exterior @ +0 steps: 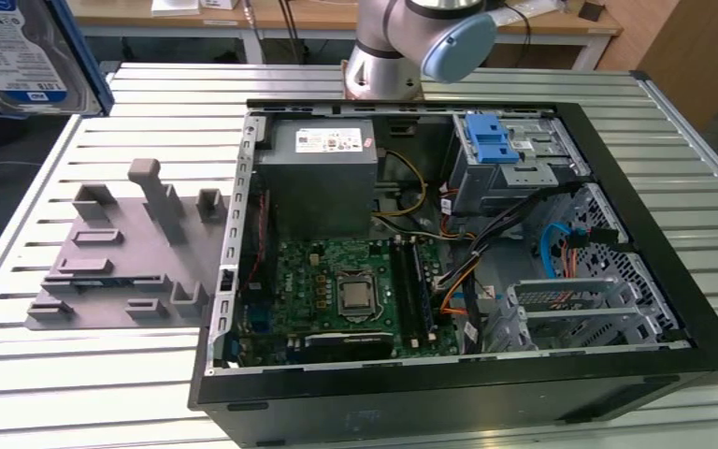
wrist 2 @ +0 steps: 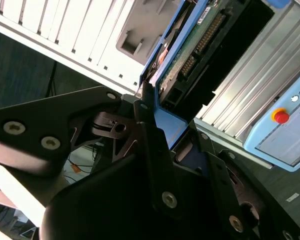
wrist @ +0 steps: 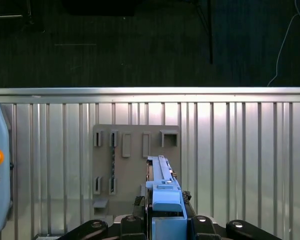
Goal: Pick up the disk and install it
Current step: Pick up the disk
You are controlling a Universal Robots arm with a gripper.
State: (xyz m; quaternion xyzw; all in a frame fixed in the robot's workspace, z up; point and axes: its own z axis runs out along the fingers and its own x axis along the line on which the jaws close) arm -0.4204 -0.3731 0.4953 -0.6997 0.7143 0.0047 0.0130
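Note:
The disk, silver with a white-and-blue label and blue rails, hangs high above the table at the exterior view's far left, over the slatted tabletop's edge. In the second wrist view my gripper is shut on the disk, its black fingers clamping the blue rail end, with the green circuit board side showing. In the first wrist view the disk is seen edge-on above the grey fixture, with the gripper holding it at the bottom of the view.
An open computer case lies on the slatted metal table, with a drive cage and blue ridged tab at its far corner. The grey fixture sits to the case's left. The arm's base stands behind the case. A teach pendant lies on the table.

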